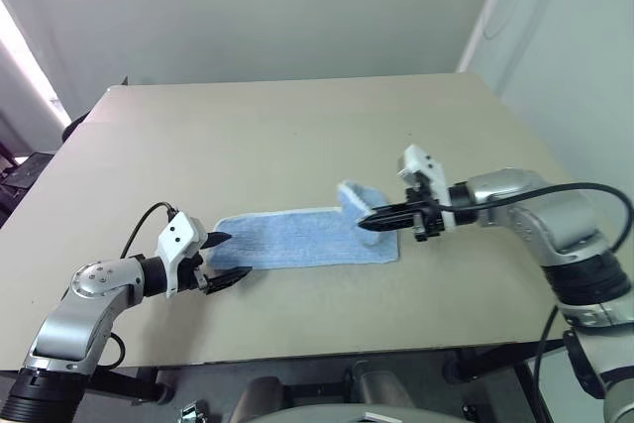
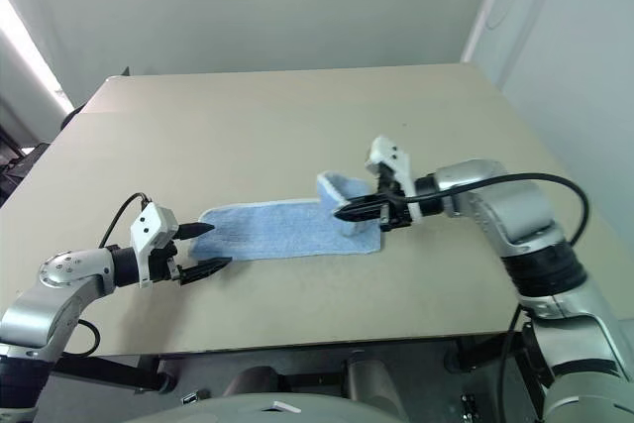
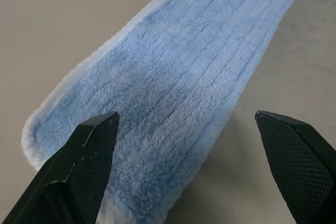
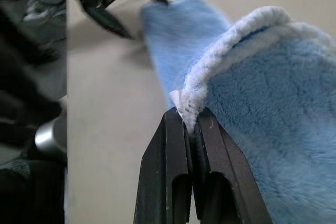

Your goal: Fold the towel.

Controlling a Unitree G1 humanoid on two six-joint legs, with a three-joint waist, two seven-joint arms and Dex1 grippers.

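- Light-blue ribbed microfibre, the towel [image 1: 302, 238] lies as a long strip across the near part of the tan surface [image 1: 297, 136], its white stitched border showing along the edges.
- One end of the strip, on the robot's right, is lifted off the surface and curled over toward the rest of the cloth; the other end lies flat just in front of the left end effector [image 1: 224, 257].
- The right end effector [image 2: 349, 211] has its two black fingers pressed together on the white border of that raised end; in the right wrist view the hem sits pinched right at the fingertips [image 4: 181, 121].
- The left end effector hovers with its fingers spread wide, straddling the flat end of the towel without touching it, as far as the left wrist view shows.
- Step in hand, as I judge it: the fold itself, with the right arm carrying the gripped end over the strip toward the far end.
- Next move would call for bringing the pinched hem across until it lies over the flat end, keeping it low enough that the cloth lays down smoothly, edges lined up.
- A likely risk is the thin grip on the hem slipping, or the lower layer dragging along; the left end effector is placed where it could pin that end.
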